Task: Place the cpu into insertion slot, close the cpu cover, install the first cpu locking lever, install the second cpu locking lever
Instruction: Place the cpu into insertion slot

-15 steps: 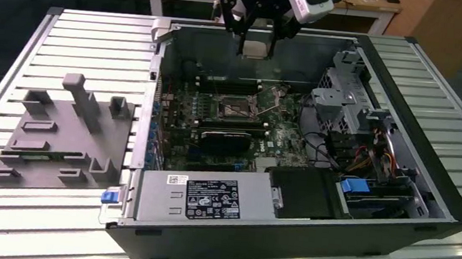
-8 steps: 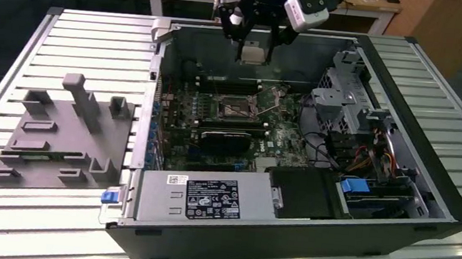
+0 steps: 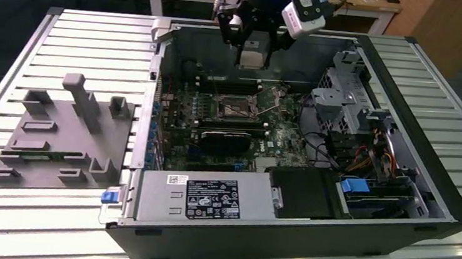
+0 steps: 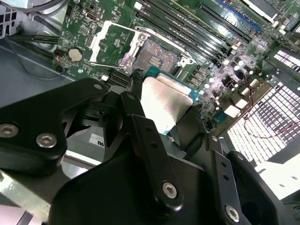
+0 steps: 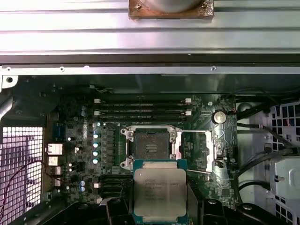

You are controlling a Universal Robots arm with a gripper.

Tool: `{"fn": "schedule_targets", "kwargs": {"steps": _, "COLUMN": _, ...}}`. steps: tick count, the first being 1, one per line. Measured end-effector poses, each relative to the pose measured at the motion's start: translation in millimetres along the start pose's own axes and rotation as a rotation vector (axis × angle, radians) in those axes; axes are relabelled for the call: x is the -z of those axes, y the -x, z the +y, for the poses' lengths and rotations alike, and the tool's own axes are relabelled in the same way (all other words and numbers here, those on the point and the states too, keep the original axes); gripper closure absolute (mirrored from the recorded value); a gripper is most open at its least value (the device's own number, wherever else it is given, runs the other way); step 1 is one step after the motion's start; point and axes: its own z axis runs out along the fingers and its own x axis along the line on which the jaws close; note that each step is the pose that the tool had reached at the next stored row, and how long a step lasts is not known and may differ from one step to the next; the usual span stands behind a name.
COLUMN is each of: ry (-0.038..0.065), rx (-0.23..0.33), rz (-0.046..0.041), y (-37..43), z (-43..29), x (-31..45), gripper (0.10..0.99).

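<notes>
The pincer [image 3: 255,49] pinches the cpu [image 3: 251,59] by two opposite edges and holds it in the air over the open computer case [image 3: 288,238], near the case's far wall in the exterior view and clear of the board. The insertion slot [image 5: 151,146] lies bare with its dark centre uncovered. The cpu cover [image 5: 197,152] is swung off it and sits just beside it, so nothing stands over the socket but the chip. In the first wrist view the cpu hides one rim of the slot, and the picture's border cuts off its own far edge. In the second wrist view the black fingers [image 4: 136,110] flank the chip and glare whitens its silver top. The exterior view adds the slatted worktop [image 3: 88,35] and a grey fixture block [image 3: 62,146] on the exterior view's left, close beside the case.
</notes>
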Motion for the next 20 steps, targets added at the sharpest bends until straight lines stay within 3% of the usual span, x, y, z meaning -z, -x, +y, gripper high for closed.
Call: {"fn": "schedule_targets", "kwargs": {"steps": 20, "ry": -0.001, "rx": -0.013, "rz": -0.0015, "y": -0.7, "z": -2.9, "x": -32.3, "gripper": 0.549}}
